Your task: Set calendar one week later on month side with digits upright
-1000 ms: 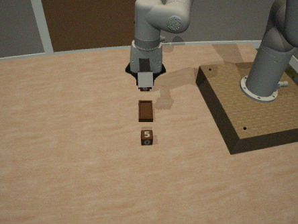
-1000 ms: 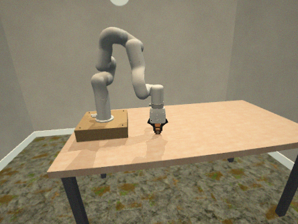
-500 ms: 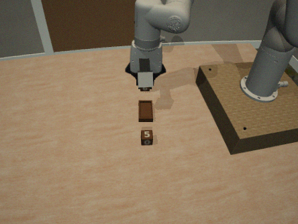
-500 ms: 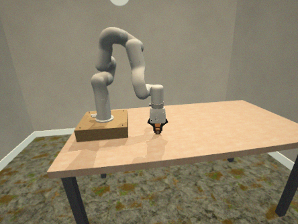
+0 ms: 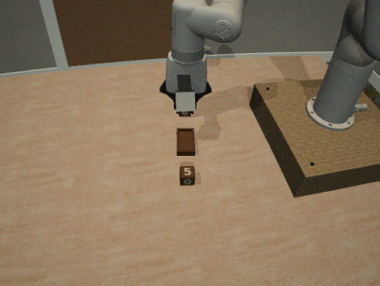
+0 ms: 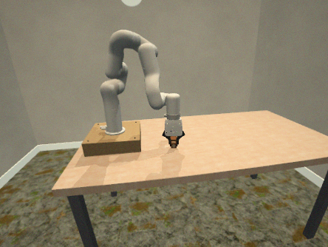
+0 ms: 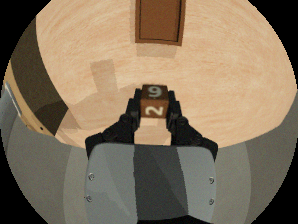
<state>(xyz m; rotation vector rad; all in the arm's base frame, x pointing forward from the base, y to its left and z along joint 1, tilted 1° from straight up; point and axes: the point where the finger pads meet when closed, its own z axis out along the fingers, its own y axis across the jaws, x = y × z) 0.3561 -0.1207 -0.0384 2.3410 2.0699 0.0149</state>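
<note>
"How does the gripper [image 5: 185,112] [image 6: 173,145] [image 7: 154,97] stand?"

"Partly closed, its black fingers clamped on opposite sides of a dark brown cube with pale digits [image 5: 185,114] [image 6: 173,146] [image 7: 154,101]. It points down toward the pale wooden table [image 5: 107,184] [image 6: 229,144] [image 7: 225,90]."

"Which digits can you read on that one?"

"In the wrist view, a 2 on one face and, on the face next to it, a mark that could be a 9 or a 6. I can't tell which."

"Is it touching the wood?"

"Can't tell; the underside is hidden."

"And the tray?"

"The shallow, brown rectangular tray [image 5: 186,140] [image 7: 159,22] lies flat just ahead of the gripper, apart from it, with neither cube inside."

"Where's the other cube?"

"The second brown cube [image 5: 187,175] sits farther out from the gripper, past the tray and apart from it. There's a 5 on top and what looks like a 0 on the side facing the top camera. All three are roughly in line, the tray between the cubes."

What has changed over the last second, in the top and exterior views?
Nothing visibly changed: nothing moved, was taken hold of or let go. The black-fingered gripper stayed put, shut on a dark brown wooden-looking cube; the brown rectangular tray and brown cube showing a 5 also stayed.
</note>
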